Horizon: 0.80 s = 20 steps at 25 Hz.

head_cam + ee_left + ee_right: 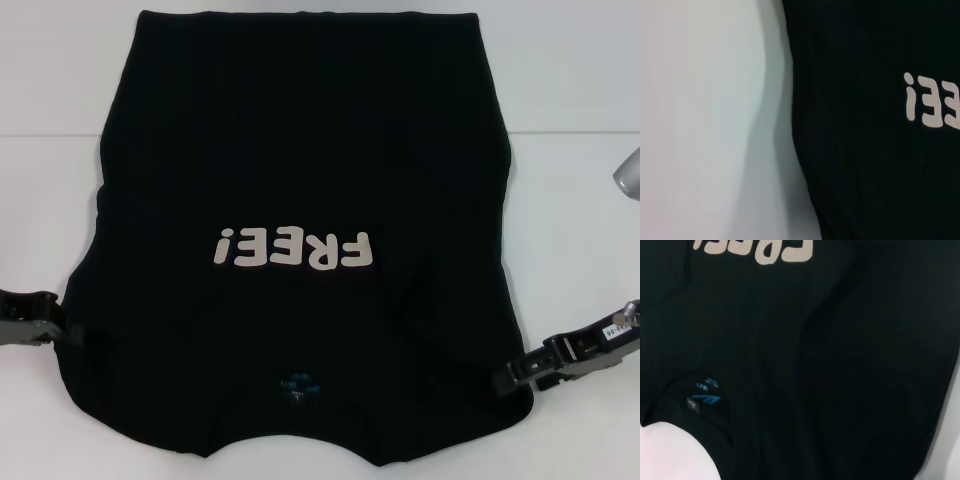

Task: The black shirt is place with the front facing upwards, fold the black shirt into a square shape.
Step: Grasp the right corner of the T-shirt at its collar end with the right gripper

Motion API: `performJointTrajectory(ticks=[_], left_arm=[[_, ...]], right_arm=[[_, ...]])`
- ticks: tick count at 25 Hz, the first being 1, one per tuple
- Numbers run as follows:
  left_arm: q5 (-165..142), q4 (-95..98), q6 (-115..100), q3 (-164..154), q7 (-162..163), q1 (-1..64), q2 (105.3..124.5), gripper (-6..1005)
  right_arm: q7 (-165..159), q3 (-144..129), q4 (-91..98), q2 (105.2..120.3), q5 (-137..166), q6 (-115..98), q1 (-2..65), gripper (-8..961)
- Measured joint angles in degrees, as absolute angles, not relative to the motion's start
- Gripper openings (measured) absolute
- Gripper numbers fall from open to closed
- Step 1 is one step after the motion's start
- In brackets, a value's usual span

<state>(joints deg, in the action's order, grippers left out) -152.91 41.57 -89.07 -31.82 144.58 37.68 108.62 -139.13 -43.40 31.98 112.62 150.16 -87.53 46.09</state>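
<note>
The black shirt [300,150] lies spread flat on the white table, front up, with its collar toward me and its hem at the far side. Its pale "FREE!" lettering [292,249] reads upside down from the head view, and a small blue neck label [297,385] sits near the collar. My left gripper [58,325] is low at the shirt's near left edge. My right gripper [515,380] is low at the near right edge. In the left wrist view the shirt [865,175] shows its side edge. In the right wrist view the shirt [865,365] shows its label [707,400].
The white table [570,200] shows bare on both sides of the shirt. A grey rounded object [628,175] juts in at the right edge of the head view. The shirt's hem reaches close to the table's far side.
</note>
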Motion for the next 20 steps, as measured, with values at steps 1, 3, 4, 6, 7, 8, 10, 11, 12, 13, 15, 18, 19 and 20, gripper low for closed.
performJointTrajectory(ticks=[1, 3, 4, 6, 7, 8, 10, 11, 12, 13, 15, 18, 19, 20], left_arm=[[-152.90, 41.57, -89.07, -31.83, 144.58, 37.70, 108.62, 8], [-152.89, 41.57, -89.07, -31.87, 144.57, 37.73, 108.62, 8], [-152.88, 41.56, -89.07, -31.88, 144.58, 37.74, 108.62, 8], [-152.87, 41.57, -89.07, -31.87, 144.57, 37.74, 108.62, 8], [-152.86, 41.57, -89.07, -31.85, 144.58, 37.74, 108.62, 8], [-152.85, 41.57, -89.06, -31.84, 144.58, 37.74, 108.62, 8], [-152.78, 41.57, -89.07, -31.87, 144.57, 37.74, 108.62, 8], [-152.74, 41.57, -89.09, -31.91, 144.58, 37.74, 108.62, 8], [-152.67, 41.57, -89.09, -31.95, 144.58, 37.73, 108.62, 8], [-152.62, 41.57, -89.08, -31.97, 144.54, 37.73, 108.62, 8], [-152.59, 41.55, -89.06, -31.91, 144.36, 37.75, 108.62, 8], [-152.57, 41.51, -89.05, -31.84, 144.21, 37.78, 108.62, 8], [-152.57, 41.50, -89.06, -31.83, 144.20, 37.79, 108.62, 8], [-152.57, 41.49, -89.07, -31.82, 144.19, 37.79, 108.62, 8]], right_arm=[[-139.13, -43.44, 31.98, 112.70, 150.14, -87.49, 46.23, 851], [-139.13, -43.49, 31.98, 112.84, 150.13, -87.47, 46.46, 850], [-139.13, -43.50, 31.98, 112.91, 150.12, -87.46, 46.55, 850], [-139.13, -43.51, 31.98, 113.19, 150.11, -87.44, 46.78, 850], [-139.12, -43.52, 31.98, 113.34, 150.13, -87.41, 46.93, 850], [-139.13, -43.61, 31.98, 113.49, 150.18, -87.36, 47.11, 850], [-139.12, -44.02, 31.95, 113.79, 150.29, -87.28, 47.37, 850], [-139.12, -44.21, 31.93, 113.91, 150.30, -87.27, 47.45, 850], [-139.13, -44.42, 31.92, 114.03, 150.30, -87.27, 47.54, 850], [-139.14, -44.52, 31.92, 114.07, 150.31, -87.23, 47.58, 850], [-139.27, -44.65, 31.91, 114.08, 150.37, -87.20, 47.59, 850], [-139.56, -44.95, 31.90, 113.94, 150.42, -87.15, 47.58, 850], [-139.59, -44.95, 31.92, 113.82, 150.43, -87.15, 47.51, 850], [-139.62, -44.90, 31.96, 113.67, 150.44, -87.15, 47.40, 850]])
